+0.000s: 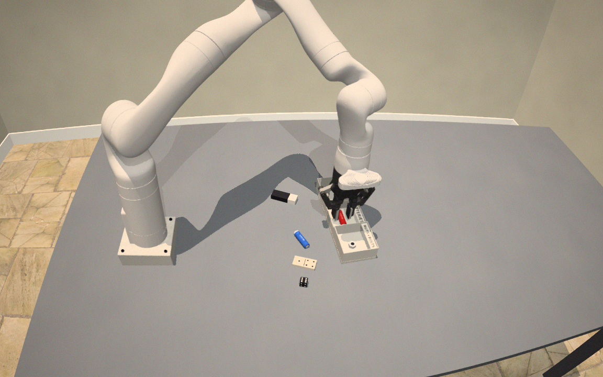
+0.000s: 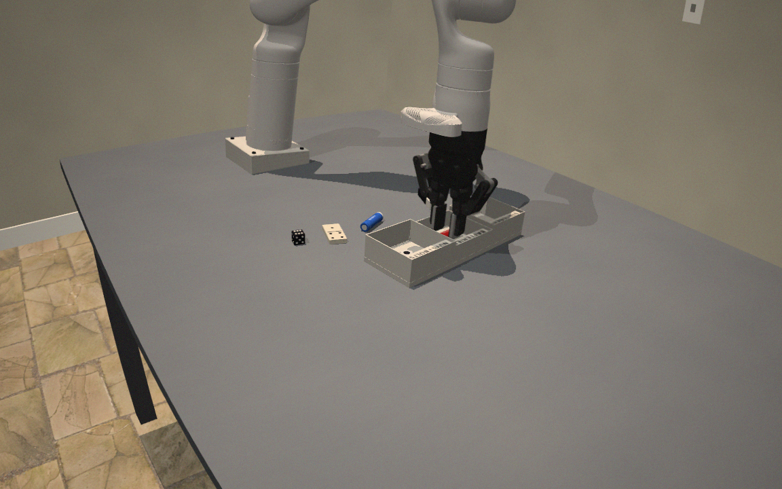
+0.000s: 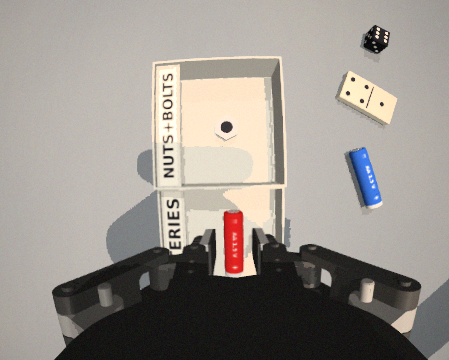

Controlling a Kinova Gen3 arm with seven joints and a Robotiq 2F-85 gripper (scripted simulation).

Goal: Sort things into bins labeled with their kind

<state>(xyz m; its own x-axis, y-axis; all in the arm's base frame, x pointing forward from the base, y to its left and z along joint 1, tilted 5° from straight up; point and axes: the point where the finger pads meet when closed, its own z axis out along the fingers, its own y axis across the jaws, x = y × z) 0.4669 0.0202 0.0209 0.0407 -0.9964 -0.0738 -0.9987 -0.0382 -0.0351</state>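
Observation:
A row of three pale bins stands on the table. The near bin [image 1: 359, 255] [image 2: 391, 267] [image 3: 278, 114] is labelled NUTS+BOLTS and holds a small nut [image 1: 352, 244] [image 2: 406, 251] [image 3: 226, 127]. The middle bin [image 3: 172, 223], whose label ends in "ERIES", holds a red battery [image 1: 342, 217] [image 2: 444, 231] [image 3: 234, 242]. My gripper [image 1: 346, 213] [image 2: 449, 226] [image 3: 234, 241] reaches down into this bin. Its fingers stand open on either side of the red battery, with a small gap on each side. A blue battery [image 1: 301, 239] [image 2: 372, 221] [image 3: 366, 178] lies on the table left of the bins.
A cream domino [image 1: 305, 262] [image 2: 334, 232] [image 3: 367, 98] and a black die [image 1: 303, 281] [image 2: 298, 237] [image 3: 376, 39] lie near the blue battery. A black and white stick [image 1: 284, 197] lies further back. The third bin [image 2: 516, 223] lies behind my gripper; its label is hidden.

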